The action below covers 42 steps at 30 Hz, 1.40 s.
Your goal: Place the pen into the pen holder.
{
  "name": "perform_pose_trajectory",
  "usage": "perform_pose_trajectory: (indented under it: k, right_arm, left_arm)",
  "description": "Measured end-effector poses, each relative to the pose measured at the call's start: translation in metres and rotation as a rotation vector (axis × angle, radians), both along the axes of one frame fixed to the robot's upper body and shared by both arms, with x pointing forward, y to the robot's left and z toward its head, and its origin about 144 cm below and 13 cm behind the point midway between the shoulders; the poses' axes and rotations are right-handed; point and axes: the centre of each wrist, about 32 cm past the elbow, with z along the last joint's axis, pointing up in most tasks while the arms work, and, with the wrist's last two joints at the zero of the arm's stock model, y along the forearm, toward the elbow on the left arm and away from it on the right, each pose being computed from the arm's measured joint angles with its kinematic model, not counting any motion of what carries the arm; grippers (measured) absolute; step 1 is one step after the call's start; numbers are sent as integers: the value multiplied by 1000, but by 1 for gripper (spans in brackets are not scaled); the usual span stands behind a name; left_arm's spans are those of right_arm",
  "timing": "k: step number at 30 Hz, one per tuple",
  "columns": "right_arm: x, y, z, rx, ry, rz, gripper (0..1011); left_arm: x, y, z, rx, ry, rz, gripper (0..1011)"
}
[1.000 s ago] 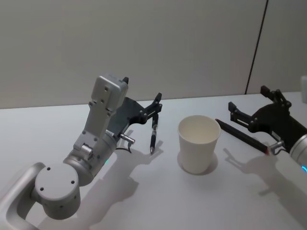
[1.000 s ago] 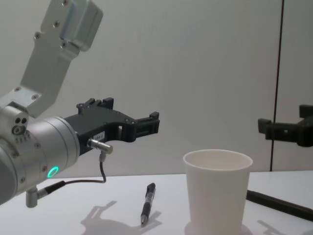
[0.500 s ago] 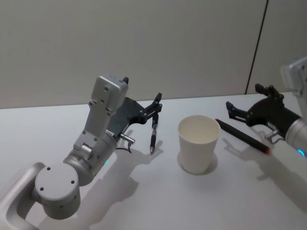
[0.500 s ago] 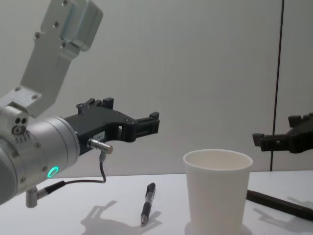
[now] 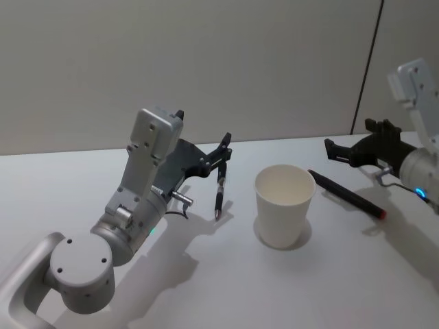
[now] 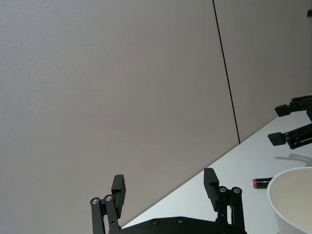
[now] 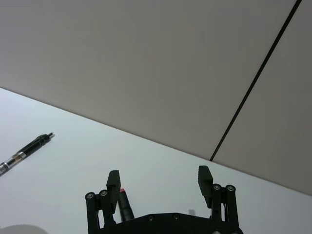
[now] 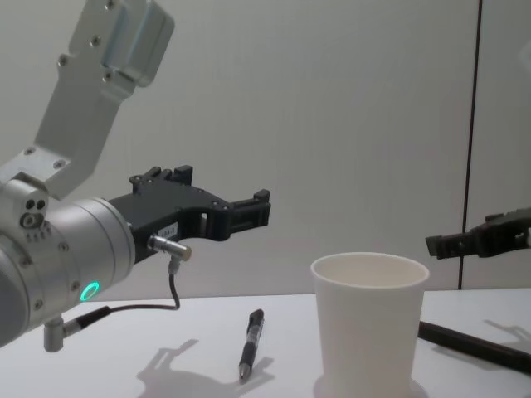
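Note:
The pen holder is a white paper cup [image 5: 283, 205] [image 8: 367, 323] standing upright mid-table, with its rim [image 6: 292, 204] also showing in the left wrist view. A black click pen [image 5: 219, 192] [image 8: 251, 344] [image 7: 24, 152] lies on the table to its left. My left gripper [image 5: 204, 130] [image 8: 222, 186] [image 6: 165, 185] hangs open above that pen, holding nothing. Right of the cup lies a black marker [image 5: 346, 194] [image 8: 473, 344] with a red end [image 6: 262, 182]. My right gripper [image 5: 348, 135] [image 8: 465, 232] [image 7: 159, 179] hovers open over its far end, nothing in it.
The white table [image 5: 226, 288] runs back to a plain grey wall [image 5: 206, 62] with a dark vertical seam [image 5: 367, 68]. My left arm's grey links [image 5: 140, 199] stand at the front left, and the right arm's grey link [image 5: 418, 89] rises at the right edge.
My right arm has come down and swung back toward the wall, and its gripper now sits farther back over the marker. The left arm, both pens and the cup have not moved.

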Motion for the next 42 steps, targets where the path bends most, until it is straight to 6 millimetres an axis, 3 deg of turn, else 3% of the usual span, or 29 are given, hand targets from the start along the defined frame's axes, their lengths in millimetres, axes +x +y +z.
perform_pose_trajectory:
  k: [21,42]
  right_arm:
    - [27,23,3,42,233,-23,1001]
    - [41,38,-20,32,260,15,1001]
  left_arm:
    - [0,0,0,0,0,0,1001]
    - [0,0,0,0,0,0,1001]
